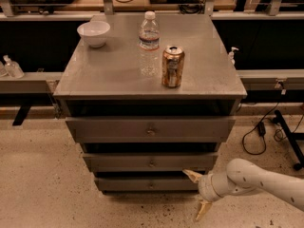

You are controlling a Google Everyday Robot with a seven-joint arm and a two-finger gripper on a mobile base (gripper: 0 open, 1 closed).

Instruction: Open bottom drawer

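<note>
Speckled beige floor (38,184) runs under a grey metal cabinet whose counter (109,75) carries a white bowl (94,33) at the back corner, a clear water bottle (149,44) and a brown drink can (173,66) standing just beside it. Below the counter sit three drawer fronts, stepping narrower as they go down: the top drawer (109,129), the middle drawer (118,162) and the bottom drawer (128,183), which lies lowest, just above the floor, and looks closed or nearly so.

The white arm (259,179) reaches in low from the right of the view, and the end effector (198,193) hangs at the right end of the bottom drawer's front. Its two fingers are spread apart, one above the other and holding nothing. The upper finger (192,175) sits at the top edge of that front, though contact cannot be confirmed, and the lower one points down toward the floor.

The small round knob (151,185) sits at the middle of the front, toward the left of the view from the end effector and a little above its level. The front's long axis runs side to side, so the coming move likely calls for a sideways shift along it to bring the spread fingers around the knob before any pull outward.
</note>
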